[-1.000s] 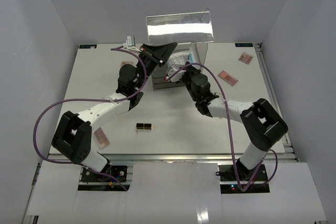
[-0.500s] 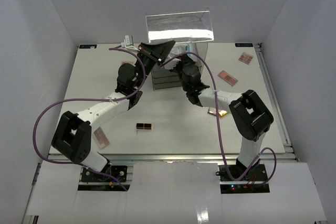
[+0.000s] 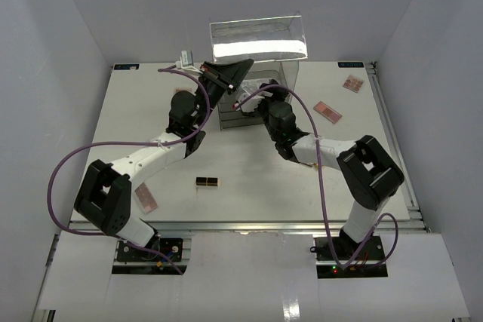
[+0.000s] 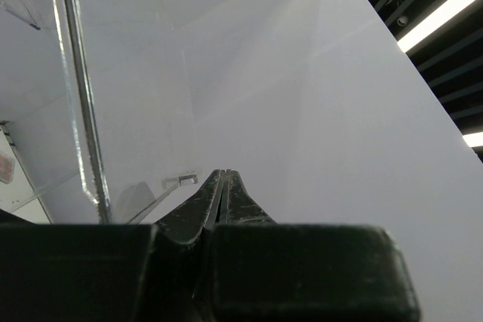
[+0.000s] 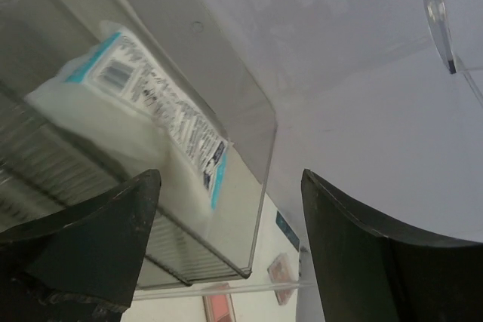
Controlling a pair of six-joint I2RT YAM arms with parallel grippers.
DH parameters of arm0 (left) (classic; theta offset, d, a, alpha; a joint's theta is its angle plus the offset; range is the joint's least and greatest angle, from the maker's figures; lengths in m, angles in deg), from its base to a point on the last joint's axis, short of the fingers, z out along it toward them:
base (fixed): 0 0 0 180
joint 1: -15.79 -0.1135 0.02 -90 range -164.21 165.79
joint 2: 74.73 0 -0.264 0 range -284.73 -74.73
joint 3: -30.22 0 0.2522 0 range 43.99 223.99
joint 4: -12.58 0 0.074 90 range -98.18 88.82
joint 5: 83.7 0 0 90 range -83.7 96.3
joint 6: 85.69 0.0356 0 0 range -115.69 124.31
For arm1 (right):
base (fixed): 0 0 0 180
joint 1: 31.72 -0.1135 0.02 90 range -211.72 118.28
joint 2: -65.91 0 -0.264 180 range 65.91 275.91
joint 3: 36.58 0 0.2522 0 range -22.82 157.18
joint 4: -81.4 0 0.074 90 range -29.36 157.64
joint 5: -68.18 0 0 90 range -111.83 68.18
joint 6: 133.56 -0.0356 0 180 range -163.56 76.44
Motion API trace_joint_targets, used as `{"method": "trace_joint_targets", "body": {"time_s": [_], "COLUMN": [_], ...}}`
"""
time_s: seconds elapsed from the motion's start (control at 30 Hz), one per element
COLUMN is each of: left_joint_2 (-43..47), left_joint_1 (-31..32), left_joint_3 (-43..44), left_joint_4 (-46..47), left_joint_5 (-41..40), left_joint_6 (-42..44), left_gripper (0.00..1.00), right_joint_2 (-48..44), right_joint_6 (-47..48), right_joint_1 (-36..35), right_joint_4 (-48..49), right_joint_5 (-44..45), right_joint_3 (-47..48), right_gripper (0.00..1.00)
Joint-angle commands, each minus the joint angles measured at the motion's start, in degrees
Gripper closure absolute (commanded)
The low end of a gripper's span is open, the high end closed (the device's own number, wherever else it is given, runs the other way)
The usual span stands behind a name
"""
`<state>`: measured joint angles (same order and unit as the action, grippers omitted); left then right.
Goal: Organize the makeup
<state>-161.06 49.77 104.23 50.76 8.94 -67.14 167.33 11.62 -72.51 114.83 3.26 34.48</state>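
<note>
Right gripper opened, sachet let go, right arm drawn back

The right gripper (image 5: pixel 226 179), closed a second ago, has been spread wide. The pale-blue sachet (image 5: pixel 143 103) is now seen lying free of the fingers in the top compartment of the clear box (image 3: pixel 232 115). The right arm (image 3: pixel 332 148), which had been pushed in over the box toward the far edge of the table (image 3: pixel 249 201) half a second ago, has been pulled back a little toward the near edge. Its elbow has been swung out again toward the right edge, though not quite as far as it was a second ago.
</note>
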Motion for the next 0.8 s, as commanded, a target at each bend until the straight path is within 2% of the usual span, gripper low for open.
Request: {"method": "trace_joint_targets", "body": {"time_s": [0.0,0.2,0.3,0.37,0.5,0.6,0.77], "left_joint_2": [0.6,0.5,0.5,0.6,1.1,1.3,1.3], "left_joint_1": [0.1,0.1,0.1,0.1,0.1,0.1,0.1], "left_joint_3": [3.0,2.7,2.3,1.8,0.4,-0.9,-2.2], "left_joint_4": [-0.3,-1.0,-0.9,-0.9,-0.9,-0.5,-0.3], "left_joint_5": [0.5,0.1,0.1,0.1,-0.2,-0.3,-0.4], "left_joint_6": [0.3,0.9,1.0,0.9,1.2,1.3,1.0], "left_gripper": [1.0,1.0,1.0,1.0,1.0,1.0,1.0], "right_joint_2": [-9.4,-19.3,-25.6,-28.8,-35.8,-38.1,-38.7], "right_joint_6": [1.7,9.8,14.9,15.2,12.6,11.8,11.2], "right_joint_1": [-0.2,-1.0,-1.2,-1.3,-1.2,-1.2,-0.8], "right_joint_4": [0.6,-7.9,-26.6,-35.3,-38.6,-38.8,-40.0], "right_joint_5": [-10.1,-18.6,-24.2,-27.1,-25.5,-18.9,-15.3], "right_joint_3": [-7.5,-14.2,-14.9,-13.9,-13.4,-10.7,-4.4], "right_gripper": [0.15,0.06,0.08,0.1,0.12,0.13,0.14]}}
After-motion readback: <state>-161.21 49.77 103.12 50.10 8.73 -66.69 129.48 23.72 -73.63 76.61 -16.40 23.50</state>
